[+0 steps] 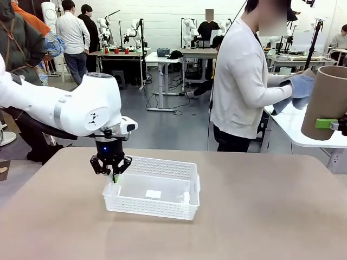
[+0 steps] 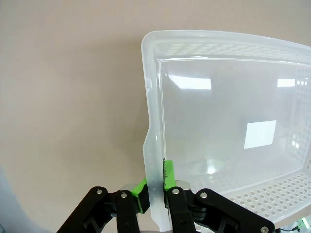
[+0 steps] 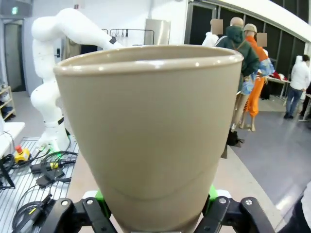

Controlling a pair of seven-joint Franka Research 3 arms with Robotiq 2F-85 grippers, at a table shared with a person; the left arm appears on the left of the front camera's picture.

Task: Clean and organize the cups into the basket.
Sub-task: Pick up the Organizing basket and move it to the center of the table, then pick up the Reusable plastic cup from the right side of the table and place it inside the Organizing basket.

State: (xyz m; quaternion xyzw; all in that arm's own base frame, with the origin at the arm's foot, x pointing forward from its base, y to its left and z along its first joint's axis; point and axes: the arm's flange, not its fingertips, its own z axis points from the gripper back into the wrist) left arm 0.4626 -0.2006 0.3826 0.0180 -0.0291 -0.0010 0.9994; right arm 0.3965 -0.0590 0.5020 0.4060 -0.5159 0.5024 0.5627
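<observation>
Cup (image 3: 150, 131): tan, tapered, matte, handleless

You have a white basket (image 1: 152, 187) with fine lattice-mesh walls, low toward seven o'clock on the plain tan table (image 1: 260, 216). At three o'clock the cup (image 1: 325, 97) is matte tan-brown, unpatterned. The left gripper (image 1: 115, 176) and right gripper (image 3: 155, 195) are black with bright green pads (image 1: 324, 123). The person's top (image 1: 238, 81) is white, the cloth (image 1: 298, 89) blue.
</observation>
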